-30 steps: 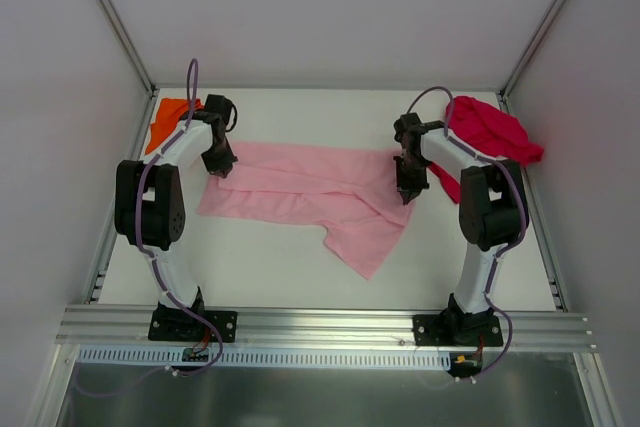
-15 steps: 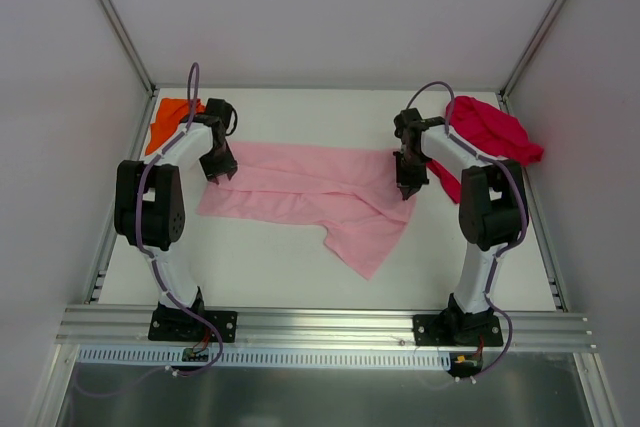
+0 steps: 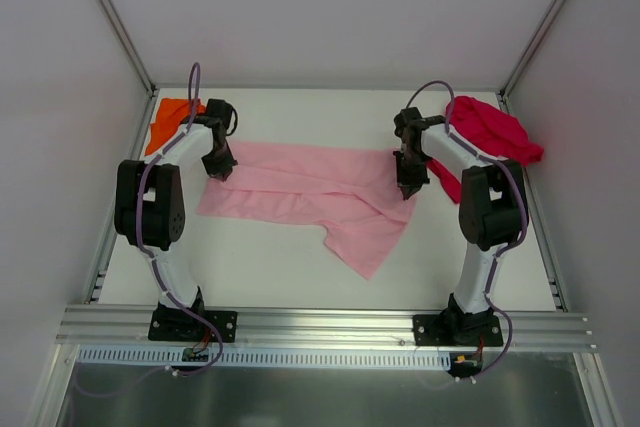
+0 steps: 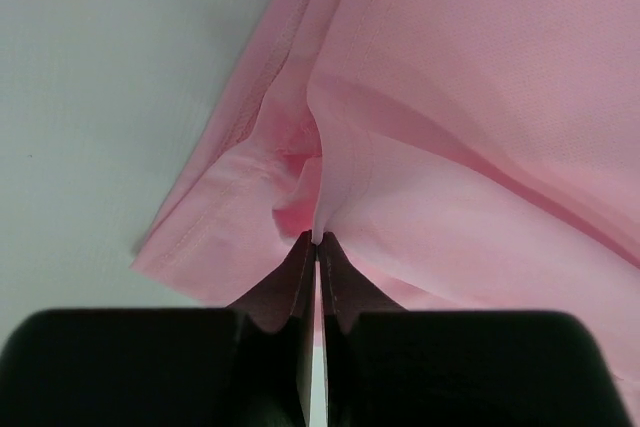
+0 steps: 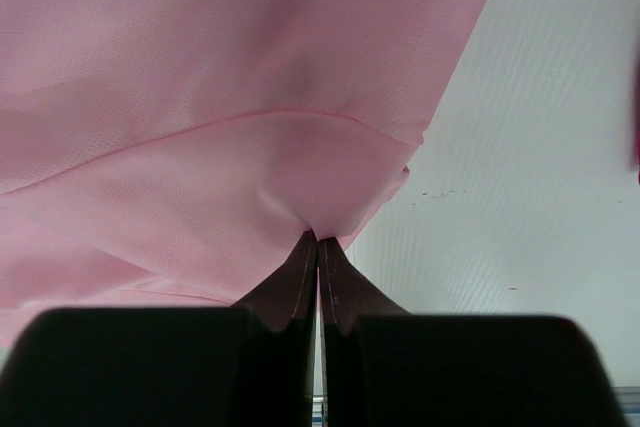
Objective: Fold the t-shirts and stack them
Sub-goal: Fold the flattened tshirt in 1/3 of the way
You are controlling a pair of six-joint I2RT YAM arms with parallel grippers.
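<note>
Left gripper (image 4: 316, 240) clamped tight on pink shirt (image 3: 300, 187) at its 9 o'clock edge; right gripper (image 5: 317, 239) clamped on its 3 o'clock edge.

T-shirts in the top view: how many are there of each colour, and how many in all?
pink t-shirt: 1
orange t-shirt: 1
red t-shirt: 1
Total: 3
</note>
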